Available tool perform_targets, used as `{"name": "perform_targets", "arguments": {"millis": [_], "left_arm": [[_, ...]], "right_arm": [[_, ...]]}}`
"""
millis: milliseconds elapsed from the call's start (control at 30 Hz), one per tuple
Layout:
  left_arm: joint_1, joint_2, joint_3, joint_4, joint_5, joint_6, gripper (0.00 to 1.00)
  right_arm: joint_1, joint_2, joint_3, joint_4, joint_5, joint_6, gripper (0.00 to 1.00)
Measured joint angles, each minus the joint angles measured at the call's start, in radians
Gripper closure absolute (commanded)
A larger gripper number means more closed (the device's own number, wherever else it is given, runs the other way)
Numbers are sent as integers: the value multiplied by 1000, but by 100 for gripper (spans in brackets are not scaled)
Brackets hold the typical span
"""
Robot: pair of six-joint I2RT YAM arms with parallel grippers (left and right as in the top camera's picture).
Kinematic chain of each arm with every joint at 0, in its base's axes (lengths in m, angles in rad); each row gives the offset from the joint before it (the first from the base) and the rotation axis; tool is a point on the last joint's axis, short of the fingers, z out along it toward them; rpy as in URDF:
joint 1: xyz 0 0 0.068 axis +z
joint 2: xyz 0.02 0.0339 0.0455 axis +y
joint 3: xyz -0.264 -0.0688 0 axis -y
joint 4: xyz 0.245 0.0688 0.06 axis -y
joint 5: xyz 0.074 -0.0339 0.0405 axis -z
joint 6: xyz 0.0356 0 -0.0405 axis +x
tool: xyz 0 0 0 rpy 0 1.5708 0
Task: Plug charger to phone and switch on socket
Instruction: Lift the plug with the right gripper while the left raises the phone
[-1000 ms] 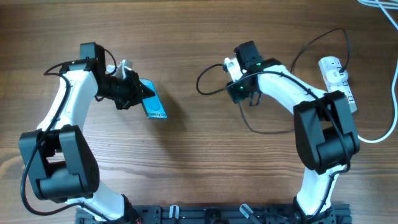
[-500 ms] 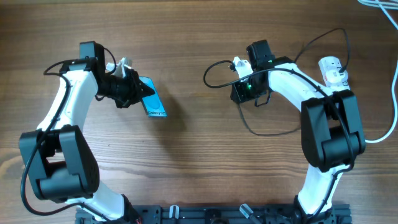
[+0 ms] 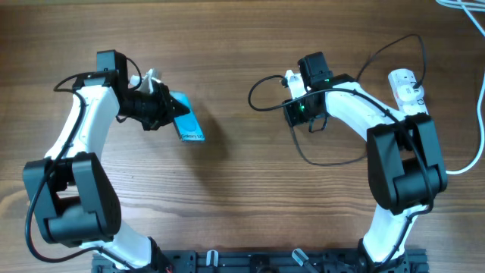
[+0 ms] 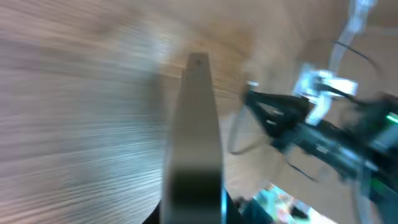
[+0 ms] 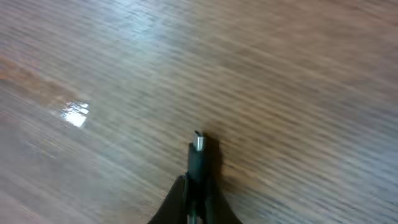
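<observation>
My left gripper [image 3: 171,112] is shut on the phone [image 3: 189,127], holding it tilted well above the table left of centre. The left wrist view is blurred and shows the phone [image 4: 193,118] edge-on as a grey slab running away from the jaws. My right gripper [image 3: 291,111] is shut on the charger [image 3: 254,89], whose thin black cable curves away to its right. In the right wrist view the charger's dark connector [image 5: 199,154] sticks out of the shut jaws, its silver tip over bare wood. The white socket [image 3: 407,89] lies at the far right, partly behind my right arm.
The thick white cord [image 3: 464,168] curves along the right edge of the table. The black cable trails under my right arm toward the socket. In the left wrist view my right arm [image 4: 311,134] shows beyond the phone. Bare wood separates the two grippers.
My right gripper has turned a little in place with the connector, and the arm's own cable loop followed. The left arm and the phone have stayed put.
</observation>
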Motion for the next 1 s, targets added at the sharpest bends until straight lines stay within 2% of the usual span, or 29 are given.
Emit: {"name": "perform_targets", "arguments": {"millis": [67,133,200,300,467,600,700,833,1000], "left_arm": [[0,0,0,15,87,24,96],[0,0,0,52,257,52,96],[-1,0,0,81,366,64,96],[-1,0,0,86,452,72,96],[-1,0,0,98,530,90,96],[-1,0,0,101,570,126,96],[-1,0,0,102,583,143,96],[-1,0,0,105,632,150,96],[-1,0,0,82,695,151,96]], "right_arm": [[0,0,-1,1,-11,-24,96],[-5,0,-1,1,-22,-41,96],[-5,-2,0,-9,-26,-45,96],[-7,-20,-13,-45,-54,-48,96],[-13,-90,-80,-131,-230,-60,96],[-26,-226,-81,-229,-380,-76,96],[-28,-312,-81,-324,-535,-164,96],[-28,-332,-81,-369,-795,-274,96],[-21,-332,-81,-376,-1033,-312,96]]}}
